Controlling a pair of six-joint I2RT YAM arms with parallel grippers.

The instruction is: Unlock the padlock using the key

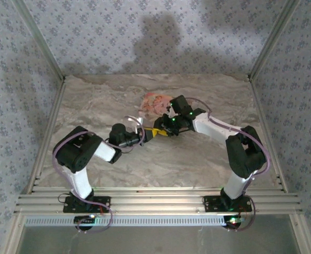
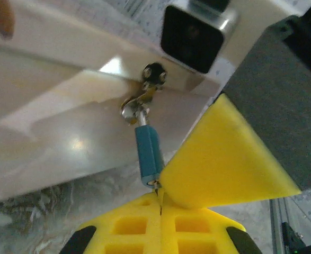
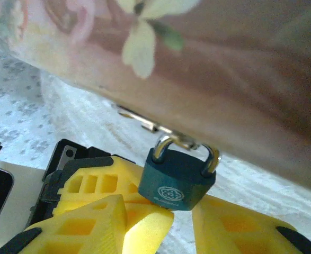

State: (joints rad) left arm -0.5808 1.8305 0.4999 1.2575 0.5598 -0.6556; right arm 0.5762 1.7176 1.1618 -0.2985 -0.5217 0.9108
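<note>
Centrally in the right wrist view, the teal padlock (image 3: 177, 182) hangs by its shackle from a metal hasp (image 3: 160, 129) on the pink printed box (image 3: 224, 79), which stands mid-frame on the surface (image 1: 197, 164) in the top view. Below it, the left end effector (image 2: 159, 203) is pressed fully together on a thin key (image 2: 156, 184) at the padlock's underside. Meanwhile the right end effector (image 3: 181, 211) is partly spread, flanking the padlock's base, contact unclear.
</note>
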